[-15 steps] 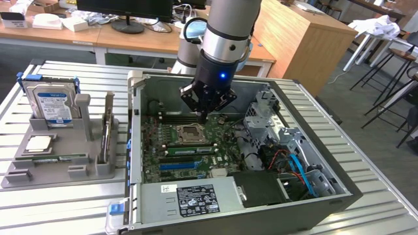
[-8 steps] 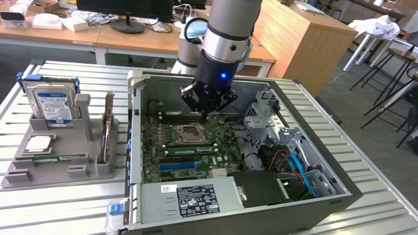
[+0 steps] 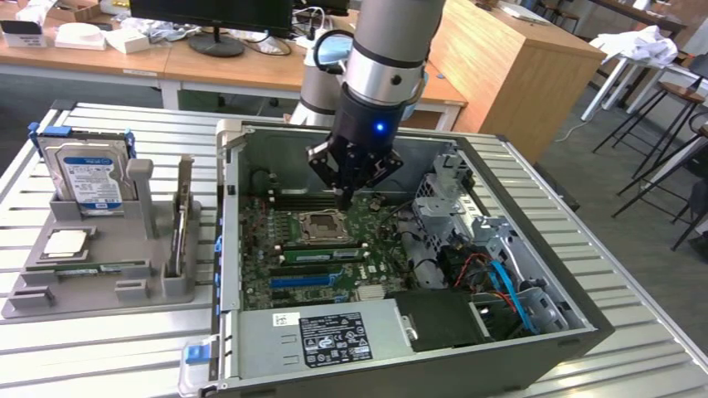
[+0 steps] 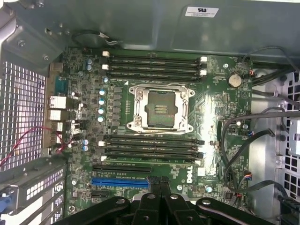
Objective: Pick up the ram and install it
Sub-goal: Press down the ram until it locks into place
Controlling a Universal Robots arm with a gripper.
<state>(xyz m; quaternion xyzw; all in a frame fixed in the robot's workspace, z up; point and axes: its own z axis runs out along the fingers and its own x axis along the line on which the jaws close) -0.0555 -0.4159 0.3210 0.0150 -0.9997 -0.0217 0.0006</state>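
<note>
The end effector (image 3: 344, 199) hangs with its fingers pinched together and empty over the computer case (image 3: 575, 332), while the ram (image 3: 89, 267) lies in the grey tray (image 3: 66, 303) on the tabletop (image 3: 99, 348), so I think it must grip the stick squarely by its long edges.

The exterior view looks down steeply from the open computer case's (image 3: 553, 332) six o'clock side. The wrist view hangs close above, facing straight down. Both share the motherboard (image 3: 321, 249) (image 4: 154, 117).
</note>
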